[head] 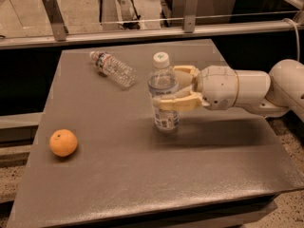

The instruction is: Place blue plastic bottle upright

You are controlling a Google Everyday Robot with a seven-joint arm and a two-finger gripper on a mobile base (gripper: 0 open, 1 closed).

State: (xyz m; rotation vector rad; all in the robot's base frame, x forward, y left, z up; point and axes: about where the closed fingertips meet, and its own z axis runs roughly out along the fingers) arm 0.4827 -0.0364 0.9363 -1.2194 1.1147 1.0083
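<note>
The blue plastic bottle (164, 95) stands upright near the middle of the grey table (142, 175), white cap on top, its base at or just above the surface. My gripper (167, 88) reaches in from the right and its cream fingers (176, 103) are opening around the bottle's middle. The white arm (247, 91) stretches off to the right edge.
A smaller ribbed clear bottle (112, 68) lies on its side at the table's back left. An orange (63, 142) sits near the left front edge. A metal rail with glass (142, 30) runs behind the table.
</note>
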